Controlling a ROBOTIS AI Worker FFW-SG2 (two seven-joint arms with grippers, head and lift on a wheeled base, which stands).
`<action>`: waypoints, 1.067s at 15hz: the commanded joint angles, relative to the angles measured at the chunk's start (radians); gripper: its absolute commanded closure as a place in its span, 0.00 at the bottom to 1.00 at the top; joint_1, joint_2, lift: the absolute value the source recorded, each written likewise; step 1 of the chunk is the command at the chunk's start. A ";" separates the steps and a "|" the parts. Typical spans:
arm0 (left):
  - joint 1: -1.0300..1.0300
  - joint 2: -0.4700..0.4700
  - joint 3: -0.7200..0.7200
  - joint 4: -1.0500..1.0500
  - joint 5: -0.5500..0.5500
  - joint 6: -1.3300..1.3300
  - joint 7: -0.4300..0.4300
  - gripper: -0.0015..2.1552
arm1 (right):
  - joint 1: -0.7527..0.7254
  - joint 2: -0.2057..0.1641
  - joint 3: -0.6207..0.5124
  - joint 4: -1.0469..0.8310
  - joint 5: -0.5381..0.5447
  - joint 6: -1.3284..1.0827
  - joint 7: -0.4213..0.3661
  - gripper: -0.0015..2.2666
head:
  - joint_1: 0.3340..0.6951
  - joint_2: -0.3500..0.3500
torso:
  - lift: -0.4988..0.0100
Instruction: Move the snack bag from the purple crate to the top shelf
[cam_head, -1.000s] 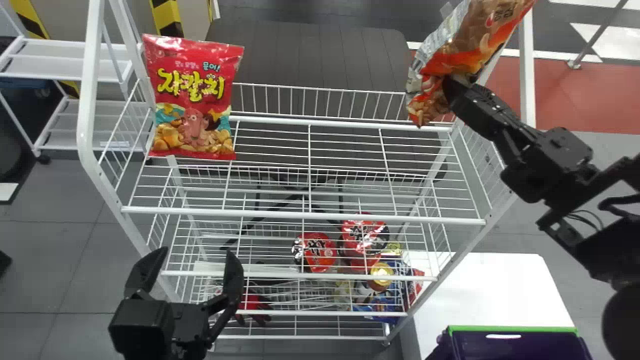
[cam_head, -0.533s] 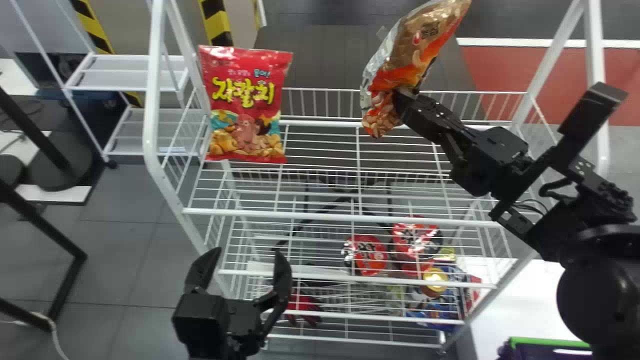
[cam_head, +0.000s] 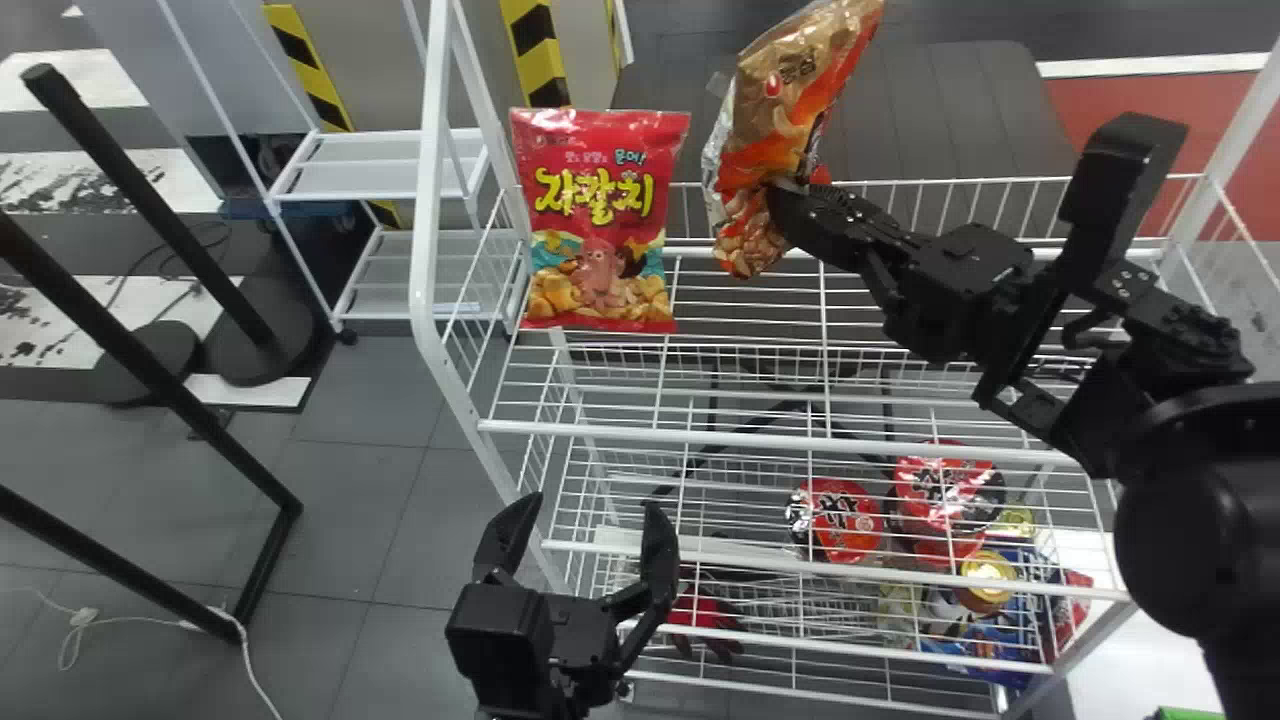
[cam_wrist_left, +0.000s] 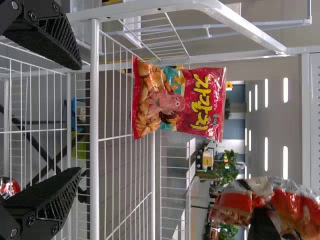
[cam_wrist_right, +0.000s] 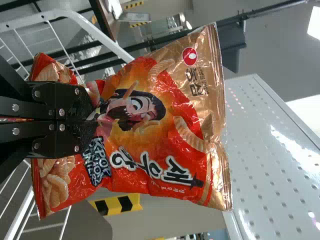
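Head view: my right gripper (cam_head: 785, 198) clamps one snack bag (cam_head: 800, 85) up by the top shelf (cam_head: 750, 440); my left gripper (cam_head: 592, 508) gapes wide, empty. Left wrist view: one red bag (cam_wrist_left: 210, 82), standing. Right wrist view: snack bag's glossy, creased, orange-and-gold!

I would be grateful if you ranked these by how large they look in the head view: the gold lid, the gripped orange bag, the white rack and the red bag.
1. White rack
2. Red bag and orange bag: unsure; one looks broader, the other longer
3. Gold lid
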 joint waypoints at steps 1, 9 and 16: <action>0.000 0.005 0.002 0.002 0.007 -0.010 -0.006 0.04 | -0.020 0.001 0.013 0.028 0.010 0.012 -0.012 0.80 | 1.00 0.79 | 0.98; 0.011 0.007 0.005 0.007 0.007 -0.026 -0.021 0.04 | -0.092 0.001 0.008 0.170 -0.011 0.015 -0.058 0.80 | 1.00 0.78 | 0.98; 0.014 0.005 0.008 0.010 0.010 -0.050 -0.026 0.04 | -0.166 0.001 0.002 0.306 -0.040 0.015 -0.059 0.80 | 1.00 0.77 | 0.98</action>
